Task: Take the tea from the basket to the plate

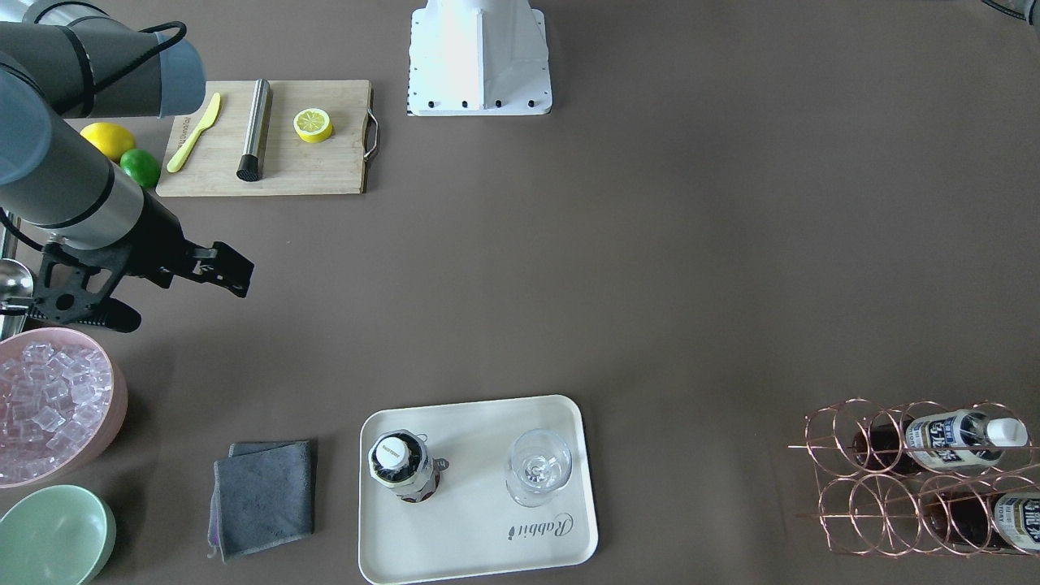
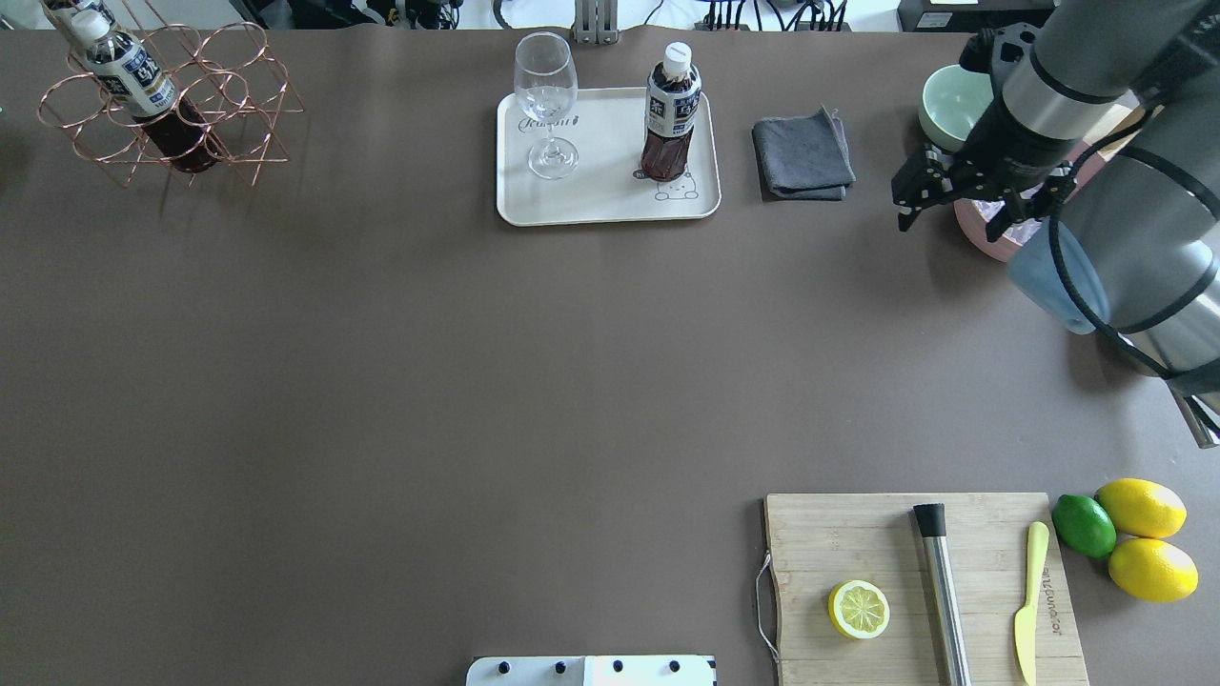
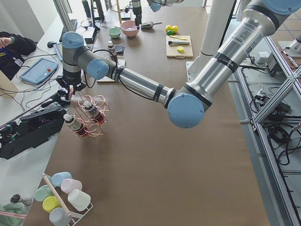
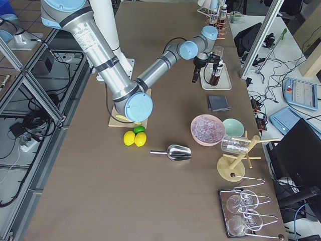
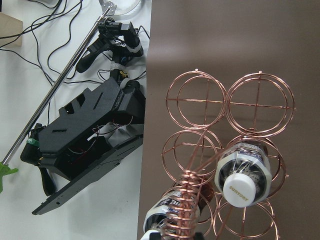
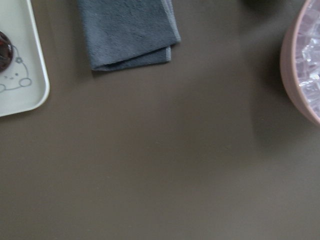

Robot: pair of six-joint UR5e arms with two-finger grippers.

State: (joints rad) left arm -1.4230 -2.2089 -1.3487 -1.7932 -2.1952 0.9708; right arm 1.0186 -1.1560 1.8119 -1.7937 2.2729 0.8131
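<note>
table (image 2: 381, 381): brown, matte | floor (image 4: 12, 165): grey tiles | frame (image 4: 31, 79): aluminium struts | light: even, soft

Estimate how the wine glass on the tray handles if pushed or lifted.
Probably tippy: the wine glass stands upright on a thin stem with a wide bowl above. Likely fragile and slick: clear glass. Looks empty, so probably light; a push may slide it on the smooth tray or topple it.

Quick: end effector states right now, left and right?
Left end effector: mostly closed, likely holding something.
Right end effector: open, holding nothing.
</note>
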